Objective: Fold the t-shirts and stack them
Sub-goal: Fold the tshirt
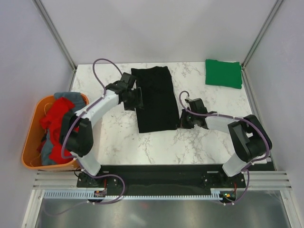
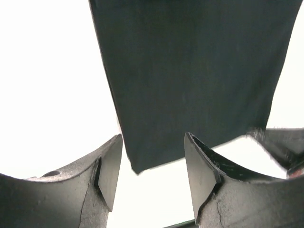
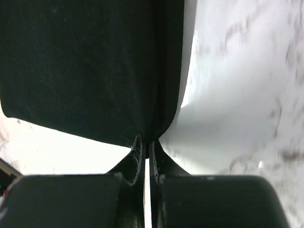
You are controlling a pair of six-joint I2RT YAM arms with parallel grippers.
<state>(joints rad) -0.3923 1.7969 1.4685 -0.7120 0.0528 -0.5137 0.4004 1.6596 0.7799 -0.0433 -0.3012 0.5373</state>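
At the far right of the desk the green t-shirt lies folded; the black t-shirt lies mid-desk, half folded, right pincer clenched on its edge, left pincer released; red t-shirt and grey t-shirt wait in the orange tub.

**Left wrist view.** The black t-shirt fills the upper middle of the field. Its cloth is smooth, and its lower edge slants from a low corner up toward the right. Below that edge stand the two fingers of the left gripper, jaws apart. The low corner lies in the gap between them; contact with either pad cannot be told. The table surface, washed out to white, flanks the t-shirt on both sides. A dark blurred object, not identifiable, sits at the t-shirt's lower right end.
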